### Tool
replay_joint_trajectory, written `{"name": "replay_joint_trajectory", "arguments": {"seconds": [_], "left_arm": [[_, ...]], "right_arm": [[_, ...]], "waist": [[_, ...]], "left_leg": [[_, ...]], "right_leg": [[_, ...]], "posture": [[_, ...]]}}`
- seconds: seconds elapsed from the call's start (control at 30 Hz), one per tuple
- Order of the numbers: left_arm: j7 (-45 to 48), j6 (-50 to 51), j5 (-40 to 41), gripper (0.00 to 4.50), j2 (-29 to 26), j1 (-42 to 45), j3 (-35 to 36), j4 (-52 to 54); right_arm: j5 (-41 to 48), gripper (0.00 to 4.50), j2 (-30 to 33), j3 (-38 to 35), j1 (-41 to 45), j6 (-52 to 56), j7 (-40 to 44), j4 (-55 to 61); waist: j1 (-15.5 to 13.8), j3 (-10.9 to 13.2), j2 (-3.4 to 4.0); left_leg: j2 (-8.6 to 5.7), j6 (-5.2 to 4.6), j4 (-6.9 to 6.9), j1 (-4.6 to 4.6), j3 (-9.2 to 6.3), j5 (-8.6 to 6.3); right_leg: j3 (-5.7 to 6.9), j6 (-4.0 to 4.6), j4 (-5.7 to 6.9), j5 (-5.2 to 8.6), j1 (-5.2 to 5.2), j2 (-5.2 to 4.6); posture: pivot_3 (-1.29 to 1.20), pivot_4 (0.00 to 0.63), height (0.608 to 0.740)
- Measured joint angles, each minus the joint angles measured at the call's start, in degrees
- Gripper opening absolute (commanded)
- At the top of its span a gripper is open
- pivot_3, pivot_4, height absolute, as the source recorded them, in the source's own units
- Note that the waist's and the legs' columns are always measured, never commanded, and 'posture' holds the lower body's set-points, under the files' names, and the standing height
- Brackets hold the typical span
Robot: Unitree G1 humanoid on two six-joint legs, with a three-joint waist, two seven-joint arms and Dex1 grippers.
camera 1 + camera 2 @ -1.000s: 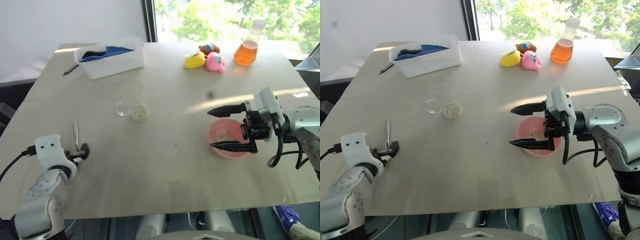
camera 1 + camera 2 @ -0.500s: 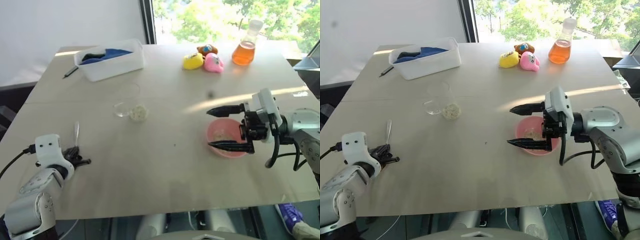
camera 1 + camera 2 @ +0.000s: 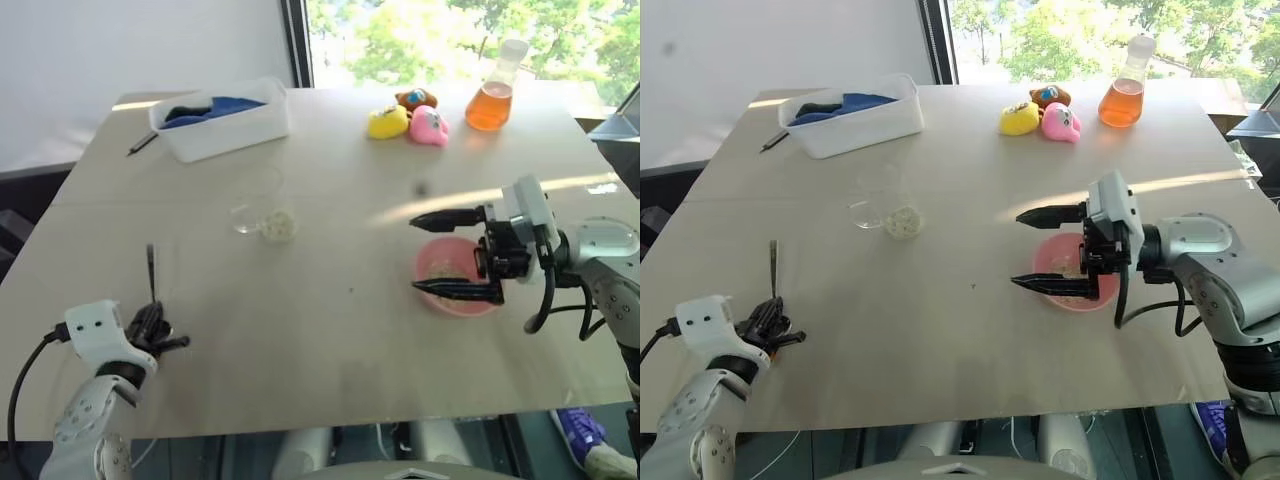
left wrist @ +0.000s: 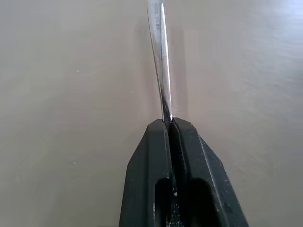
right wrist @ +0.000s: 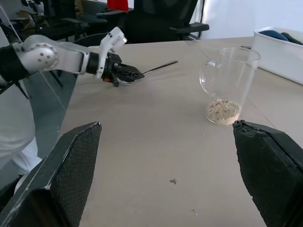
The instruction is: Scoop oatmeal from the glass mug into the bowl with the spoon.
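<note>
**Spoon pinched in my left pincer, right pincer spread over the bowl**

I can read no writing on anything; the handle in my left wrist view carries a tiny stamped mark near its top, too small to make out.

My left pincer (image 3: 160, 335) is clenched on the spoon (image 3: 151, 268) near the left front of the table (image 3: 330, 330). Its two black fingers (image 4: 150, 156) are pressed together with the thin end of the handle between their tips. The spoon runs away from me, slim, straight and shiny silver over the matt beige top; I cannot tell whether its round end touches the table.

My right pincer (image 3: 450, 255) stands wide apart over the right side of the table, pointing toward my left. One dark tapered finger reaches across the near side of the bowl (image 3: 452, 268) and the other hangs beyond its far rim. The bowl is round, shallow, smooth and pink, with a few pale flakes inside.

The mug (image 3: 883, 200) stands well apart from both pincers, farther back and between them. It is clear, colourless glass with a side handle, and a small heap of cream-white oatmeal (image 5: 223, 110) lies in its bottom.

Beyond it at the far left sits a white rectangular tub (image 3: 225, 118) holding blue cloth, with a dark pen (image 3: 141, 142) beside it. Along the far edge stand a yellow, a pink and a brown toy (image 3: 410, 115) and a conical flask (image 3: 493, 92) of orange liquid.
</note>
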State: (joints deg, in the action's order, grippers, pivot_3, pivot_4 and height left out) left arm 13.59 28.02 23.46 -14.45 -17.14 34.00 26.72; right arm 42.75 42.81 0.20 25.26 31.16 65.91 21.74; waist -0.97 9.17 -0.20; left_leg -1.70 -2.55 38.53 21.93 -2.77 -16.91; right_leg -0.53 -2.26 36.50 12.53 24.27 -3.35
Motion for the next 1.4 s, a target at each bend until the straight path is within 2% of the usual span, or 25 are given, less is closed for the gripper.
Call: {"name": "replay_joint_trajectory", "arguments": {"seconds": [0.17,0.33,0.47,0.67,0.77,0.97,1.13,1.4], "left_arm": [[13.1,-13.9,6.3,0.04,1.3,-4.9,-3.7,10.2],[19.5,-18.2,6.2,0.04,0.0,-11.0,-9.6,12.8],[21.1,-20.6,5.9,0.04,-0.6,-10.8,-11.8,12.7],[24.1,-23.0,0.7,0.04,-3.8,-8.3,-22.4,12.7],[24.4,-23.5,-2.4,0.04,-5.3,-6.0,-27.6,12.4],[23.3,-26.1,-6.8,0.04,-5.5,-1.8,-31.0,8.6],[22.6,-27.9,-9.3,0.04,-5.8,-0.9,-32.7,6.0],[22.5,-30.2,-10.9,0.04,-6.2,-0.3,-34.2,3.7]], "right_arm": [[0.3,4.50,-0.7,0.6,-0.2,1.3,0.1,-0.2],[0.9,4.50,-2.0,1.7,-1.8,5.0,-1.8,-0.1],[2.4,4.50,-4.6,2.6,-2.5,7.6,-4.0,1.0],[5.3,4.50,-15.5,3.5,-0.4,12.8,-16.2,1.9],[11.0,4.50,-22.6,3.1,2.4,21.2,-27.9,0.8],[21.1,4.50,-30.0,0.8,4.6,32.9,-45.8,-0.9],[24.4,4.50,-32.0,-0.4,5.1,34.2,-51.2,-1.3],[25.0,4.50,-32.0,-0.7,5.2,34.2,-53.0,-1.8]], "waist": [[0.1,0.0,-0.03],[0.3,0.0,-0.01],[0.1,0.0,0.00],[0.4,0.0,-0.01],[0.4,0.0,0.00],[0.3,0.0,0.02],[0.4,0.0,0.03],[0.7,0.0,0.03]], "left_leg": [[-0.04,-0.02,0.03,0.05,0.07,-0.01],[0.00,-0.06,-0.07,0.04,0.06,-0.02],[0.02,-0.12,-0.03,0.04,-0.01,-0.04],[0.01,-0.12,0.09,-0.05,0.08,-0.03],[0.01,-0.05,0.09,-0.05,0.04,0.01],[-0.02,-0.02,0.08,-0.04,-0.04,0.03],[-0.03,-0.03,0.08,-0.05,-0.04,0.03],[-0.02,-0.06,0.09,-0.07,-0.03,0.03]], "right_leg": [[-0.01,0.22,-0.13,0.12,-0.02,-0.12],[0.01,0.20,-0.19,0.11,0.00,0.02],[0.07,0.22,-0.17,0.13,-0.03,0.08],[-0.05,0.20,-0.08,0.09,-0.10,0.18],[-0.04,0.04,0.12,-0.01,-0.01,0.19],[0.03,0.05,0.20,-0.01,0.01,0.17],[0.05,0.04,0.22,-0.01,0.02,0.21],[0.05,0.04,0.25,-0.02,0.01,0.28]], "posture": [[0.00,0.150,0.740],[0.00,0.150,0.740],[0.00,0.150,0.740],[0.00,0.150,0.740],[0.00,0.150,0.740],[0.00,0.150,0.740],[0.00,0.150,0.740],[0.00,0.150,0.740]]}}
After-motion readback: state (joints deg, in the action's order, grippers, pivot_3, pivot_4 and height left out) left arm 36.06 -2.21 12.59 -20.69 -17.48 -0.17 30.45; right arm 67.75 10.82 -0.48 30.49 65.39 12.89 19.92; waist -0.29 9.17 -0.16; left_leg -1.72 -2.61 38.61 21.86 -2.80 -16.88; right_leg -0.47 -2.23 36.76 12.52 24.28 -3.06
